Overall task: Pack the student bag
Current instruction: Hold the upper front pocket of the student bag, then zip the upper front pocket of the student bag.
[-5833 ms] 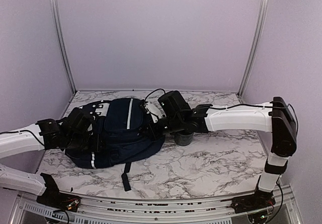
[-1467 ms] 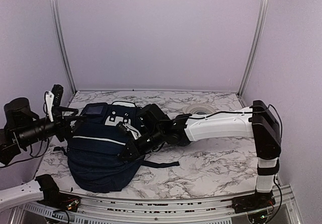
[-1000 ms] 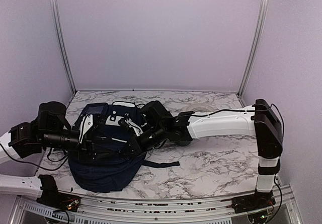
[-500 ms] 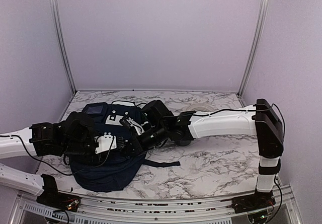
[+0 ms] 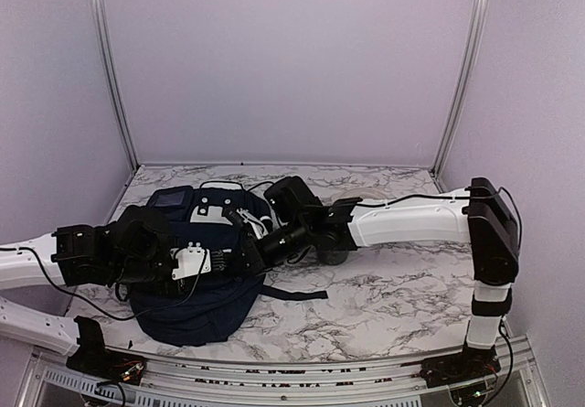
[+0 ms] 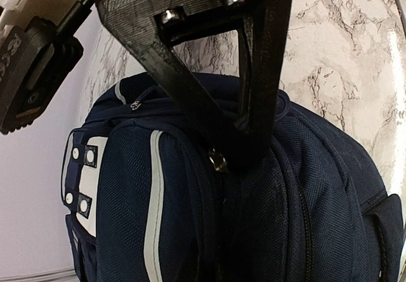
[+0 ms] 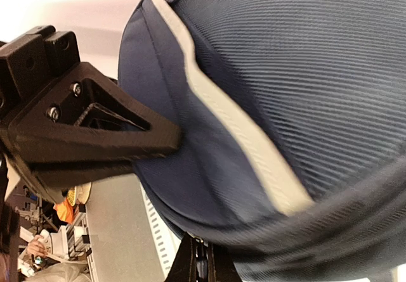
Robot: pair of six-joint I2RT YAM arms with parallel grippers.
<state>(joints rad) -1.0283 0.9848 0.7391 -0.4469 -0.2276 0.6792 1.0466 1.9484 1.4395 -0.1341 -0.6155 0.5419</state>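
Observation:
The student bag (image 5: pixel 192 305), navy with white stripes, lies at the left of the marble table. It fills the left wrist view (image 6: pixel 330 187) and the right wrist view (image 7: pixel 317 60). My left gripper (image 5: pixel 222 261) reaches over its top from the left. It is shut, with its tip (image 7: pixel 179 140) pressed into the bag's side fabric. My right gripper (image 5: pixel 249 247) comes in from the right and is shut on the bag's edge (image 7: pixel 204 260). In the left wrist view its black fingers (image 6: pixel 254 144) end right beside a silver zipper pull (image 6: pixel 217 160).
A black strap (image 5: pixel 294 294) trails right from the bag across the table. A dark round object (image 5: pixel 333 255) sits under my right forearm. Lilac walls close in on three sides, and the left wall is close to the bag.
My left arm swung in from the left wall over the bag, and its gripper went from open to shut. My right gripper kept its hold, and the bag shifted slightly.

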